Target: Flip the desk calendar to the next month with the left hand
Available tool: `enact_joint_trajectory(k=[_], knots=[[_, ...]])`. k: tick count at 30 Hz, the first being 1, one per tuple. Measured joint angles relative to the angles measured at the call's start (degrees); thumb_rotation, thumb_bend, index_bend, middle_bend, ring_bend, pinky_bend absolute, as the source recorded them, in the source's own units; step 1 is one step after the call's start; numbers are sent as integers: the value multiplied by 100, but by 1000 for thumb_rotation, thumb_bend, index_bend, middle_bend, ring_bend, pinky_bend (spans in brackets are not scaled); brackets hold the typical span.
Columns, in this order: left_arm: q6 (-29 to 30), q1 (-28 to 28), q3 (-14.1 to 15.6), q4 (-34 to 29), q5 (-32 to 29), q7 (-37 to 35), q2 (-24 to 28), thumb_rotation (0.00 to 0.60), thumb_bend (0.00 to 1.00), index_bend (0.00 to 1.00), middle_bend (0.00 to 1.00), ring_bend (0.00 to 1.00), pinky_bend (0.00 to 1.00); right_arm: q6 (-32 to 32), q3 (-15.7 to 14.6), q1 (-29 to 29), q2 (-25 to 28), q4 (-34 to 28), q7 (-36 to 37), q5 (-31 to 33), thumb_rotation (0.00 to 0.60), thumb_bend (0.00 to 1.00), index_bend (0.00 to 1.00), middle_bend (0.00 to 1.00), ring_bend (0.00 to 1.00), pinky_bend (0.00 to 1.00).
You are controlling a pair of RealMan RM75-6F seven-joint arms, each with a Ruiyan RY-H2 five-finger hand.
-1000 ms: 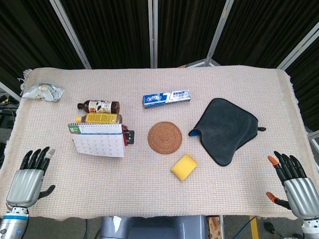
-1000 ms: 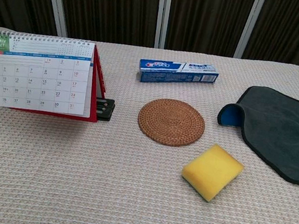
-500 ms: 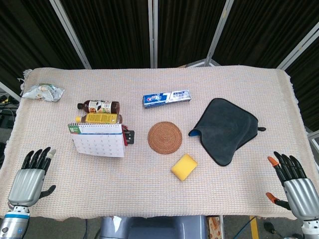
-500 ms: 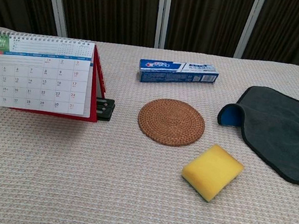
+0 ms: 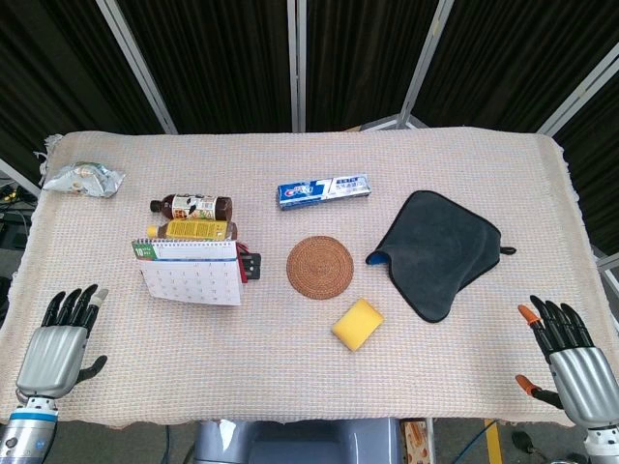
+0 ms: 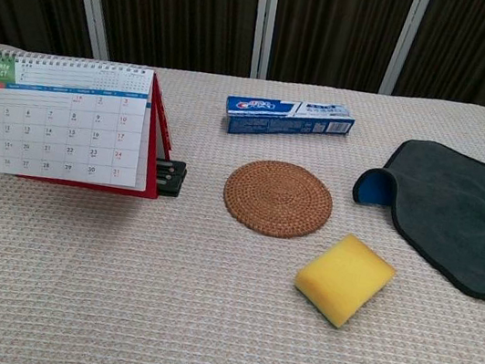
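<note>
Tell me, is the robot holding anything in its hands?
No. The left hand and right hand are both open and hold nothing; the desk calendar stands untouched.

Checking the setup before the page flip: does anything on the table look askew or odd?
Mostly tidy. The grey cloth has one corner folded over, showing blue. Two bottles lie on their sides behind the calendar, which stands upright. A crumpled wrapper sits at the far left corner.

Coarse woven cloth (image 6: 202, 323) covers the table; the coaster (image 6: 278, 198) is plaited rattan, the sponge (image 6: 343, 278) porous foam, the calendar (image 6: 63, 121) matt paper.
</note>
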Motion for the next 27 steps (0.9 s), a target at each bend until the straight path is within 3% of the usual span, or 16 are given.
enact_joint_trajectory(k=[2, 5, 8, 17, 27], knots=[[21, 3, -29, 36, -19, 88, -40, 600, 545, 0, 590, 553, 464, 18, -2, -5, 5, -5, 6, -12, 600, 34, 0, 0, 0, 0], [-11, -13, -78, 97, -141, 170, -131, 600, 686, 0, 675, 632, 520, 11, 2, -7, 15, -15, 29, 15, 600, 34, 0, 0, 0, 0], [-171, -80, -153, 178, -408, 240, -220, 600, 734, 0, 682, 642, 529, 9, 7, -5, 25, -23, 39, 23, 600, 34, 0, 0, 0, 0], [-1063, -552, -435, 500, -1568, 531, -369, 600, 742, 0, 683, 642, 529, -18, 17, 4, 25, -23, 41, 53, 600, 34, 0, 0, 0, 0], [-1606, -1036, -623, 808, -2397, 891, -638, 600, 749, 0, 683, 642, 529, -21, 23, 10, 32, -25, 64, 62, 600, 34, 0, 0, 0, 0]])
